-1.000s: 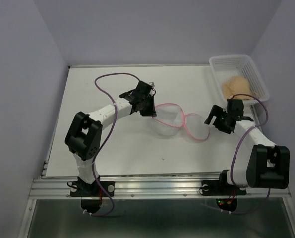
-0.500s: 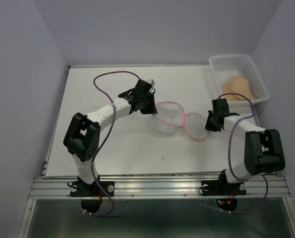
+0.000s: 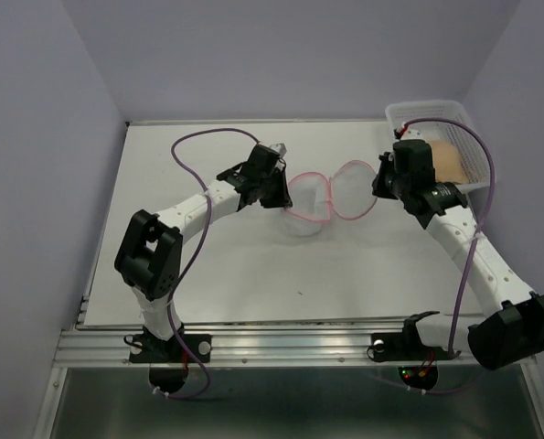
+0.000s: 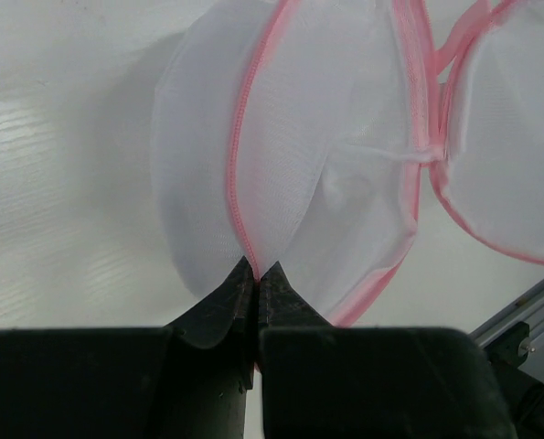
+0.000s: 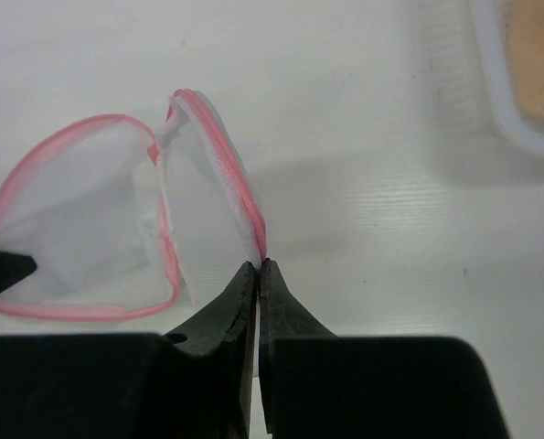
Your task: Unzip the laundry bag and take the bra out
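While both hands pinch its pink piping, the laundry bag [image 3: 308,206] is stretched open over the tabletop [image 3: 208,265], its long axis running left to right between them. The left hand [image 4: 256,270] is clamped on the bag's left rim and the right hand [image 5: 257,267] on its right rim (edging only, no bunched mesh). The bra [image 3: 450,157] lies beyond the bag's right end, in the basket [image 3: 436,112], nearer the right hand; I judge the bag empty.

Left arm [image 3: 194,208] reaches in from the left of the laundry bag [image 3: 306,208]; my left fingers [image 4: 224,309] are pinched tight on its pink rim. Right arm [image 3: 454,229] extends along the bag's right side; my right fingers [image 5: 218,313] are pressed together on the opposite rim.
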`<state>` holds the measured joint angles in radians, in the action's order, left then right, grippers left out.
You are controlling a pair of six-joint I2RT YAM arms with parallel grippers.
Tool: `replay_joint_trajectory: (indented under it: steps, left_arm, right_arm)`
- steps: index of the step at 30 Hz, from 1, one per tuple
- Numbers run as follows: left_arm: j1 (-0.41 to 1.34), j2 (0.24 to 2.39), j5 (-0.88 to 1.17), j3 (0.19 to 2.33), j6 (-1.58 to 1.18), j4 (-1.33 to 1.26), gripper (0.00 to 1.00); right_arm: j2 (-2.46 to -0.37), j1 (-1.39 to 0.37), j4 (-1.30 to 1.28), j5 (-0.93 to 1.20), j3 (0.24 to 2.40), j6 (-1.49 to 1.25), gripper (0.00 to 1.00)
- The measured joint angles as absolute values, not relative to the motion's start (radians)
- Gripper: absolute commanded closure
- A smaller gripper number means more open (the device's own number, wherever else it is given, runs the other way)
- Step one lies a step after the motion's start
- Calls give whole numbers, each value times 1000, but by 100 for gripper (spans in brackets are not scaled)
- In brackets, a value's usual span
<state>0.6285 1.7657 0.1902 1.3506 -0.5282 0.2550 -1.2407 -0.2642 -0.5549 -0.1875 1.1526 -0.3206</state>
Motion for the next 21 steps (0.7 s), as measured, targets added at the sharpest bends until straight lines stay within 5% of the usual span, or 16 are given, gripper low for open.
replay_joint_trajectory:
  steps: [11, 21]
  left_arm:
    - [639, 1806, 224, 1350, -542, 179, 90]
    - [639, 1819, 223, 1313, -579, 139, 89]
  right_arm:
    - [-1398, -586, -655, -313, 1394, -287, 99]
    - [-1753, -835, -811, -804, 1717, -267, 99]
